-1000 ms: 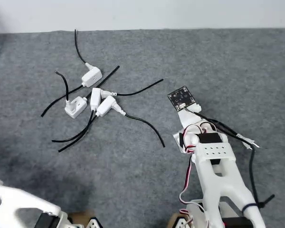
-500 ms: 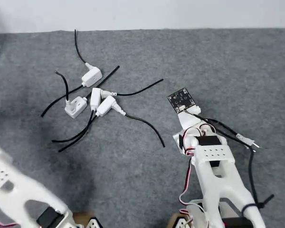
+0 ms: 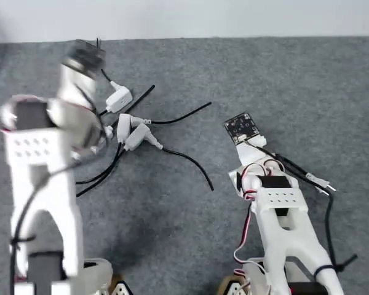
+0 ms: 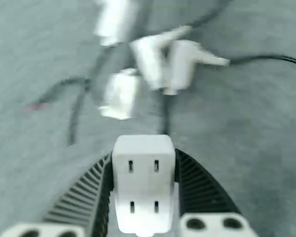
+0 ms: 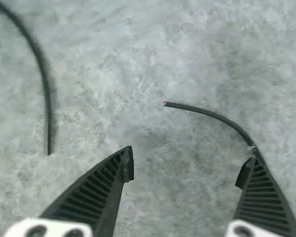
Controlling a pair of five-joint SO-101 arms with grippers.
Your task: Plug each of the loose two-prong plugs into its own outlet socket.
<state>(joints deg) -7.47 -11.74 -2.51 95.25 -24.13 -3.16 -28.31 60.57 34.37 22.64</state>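
Observation:
A white outlet block point(image 4: 143, 182) with two pairs of slots sits between the fingers of my left gripper point(image 4: 143, 170), which is shut on it. Beyond it on the grey carpet lie several white plugs point(image 4: 119, 95) point(image 4: 150, 60) point(image 4: 187, 57) with black cords. From above, the left arm point(image 3: 40, 153) stands over the left part of that cluster, beside plugs point(image 3: 119, 97) point(image 3: 138, 136). My right gripper point(image 5: 190, 168) is open above bare carpet, with a loose black cord end point(image 5: 207, 116) lying between its fingers.
Black cords point(image 3: 187, 161) trail from the cluster toward the middle of the carpet. The right arm point(image 3: 277, 203) stands at the lower right with its own cables point(image 3: 301, 175) beside it. A pale wall edge point(image 3: 234, 18) bounds the far side.
The left arm has swung from the lower-left corner up over the plug cluster, covering the leftmost white piece. The right arm has shifted slightly right.

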